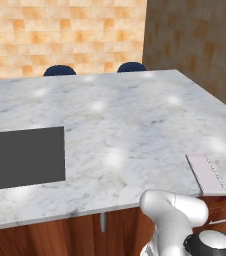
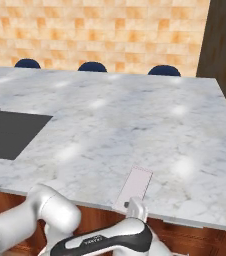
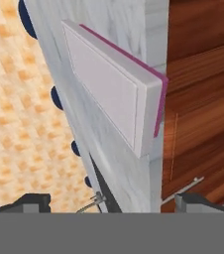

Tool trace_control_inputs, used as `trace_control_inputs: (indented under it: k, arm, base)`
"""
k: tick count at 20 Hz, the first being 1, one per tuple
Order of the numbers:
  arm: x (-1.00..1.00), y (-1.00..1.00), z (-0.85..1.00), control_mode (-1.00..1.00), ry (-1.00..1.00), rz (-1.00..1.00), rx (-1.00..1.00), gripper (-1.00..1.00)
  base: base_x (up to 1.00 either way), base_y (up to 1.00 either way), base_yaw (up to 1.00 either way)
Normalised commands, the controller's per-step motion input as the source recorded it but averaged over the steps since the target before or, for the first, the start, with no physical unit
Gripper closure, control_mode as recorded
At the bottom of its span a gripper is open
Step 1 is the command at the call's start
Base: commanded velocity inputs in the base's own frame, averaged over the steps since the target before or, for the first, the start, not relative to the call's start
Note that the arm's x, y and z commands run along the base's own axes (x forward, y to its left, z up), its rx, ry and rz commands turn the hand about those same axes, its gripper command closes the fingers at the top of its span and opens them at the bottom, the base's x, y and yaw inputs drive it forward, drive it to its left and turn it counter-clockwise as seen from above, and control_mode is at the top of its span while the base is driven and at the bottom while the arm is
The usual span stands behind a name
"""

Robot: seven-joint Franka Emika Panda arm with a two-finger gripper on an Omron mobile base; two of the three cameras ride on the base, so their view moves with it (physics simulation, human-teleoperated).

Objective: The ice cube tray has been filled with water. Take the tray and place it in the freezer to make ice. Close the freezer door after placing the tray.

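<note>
One tray (image 3: 111,89), pale top and magenta side, lying flat at the very rim of the marble bench (image 1: 135,120), straight ahead of the hand (image 3: 111,201) and just short of it; same tray (image 2: 135,186) seen along the near edge in the right base view, and (image 1: 205,172) near the right corner in the left base view. One dark sink (image 1: 22,157) set into the bench, well off to the far side from the hand. Three blue stool tops (image 2: 92,66) past the far edge. Hand spread to full width, fingertips (image 3: 29,202) wide apart, gripping nothing and touching nothing. Tray's short end about flush with the bench edge, wood cabinet fronts (image 3: 203,99) below it. Broad bare marble beyond the tray, open all the way to the stools.
</note>
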Motion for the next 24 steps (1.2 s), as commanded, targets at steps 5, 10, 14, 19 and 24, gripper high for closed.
trace_control_inputs:
  k: [5,10,14,19,24]
  arm:
    - [0.21,0.00,-0.12,-1.00,-0.05,0.00,0.00,-1.00]
    - [0.23,0.00,-0.24,-1.00,-0.08,0.00,0.00,-1.00]
    - [0.19,0.00,-0.21,-1.00,-0.08,0.00,0.00,-1.00]
    - [0.17,-0.02,-0.19,-1.00,-0.06,0.00,0.00,-1.00]
    - [0.16,-0.11,-0.15,-1.00,-0.02,0.00,0.00,-1.00]
  base:
    - [0.00,0.00,0.00]
    - [0.00,0.00,0.00]
    - [0.00,0.00,0.00]
    - [0.00,0.00,0.00]
    - [0.00,0.00,0.00]
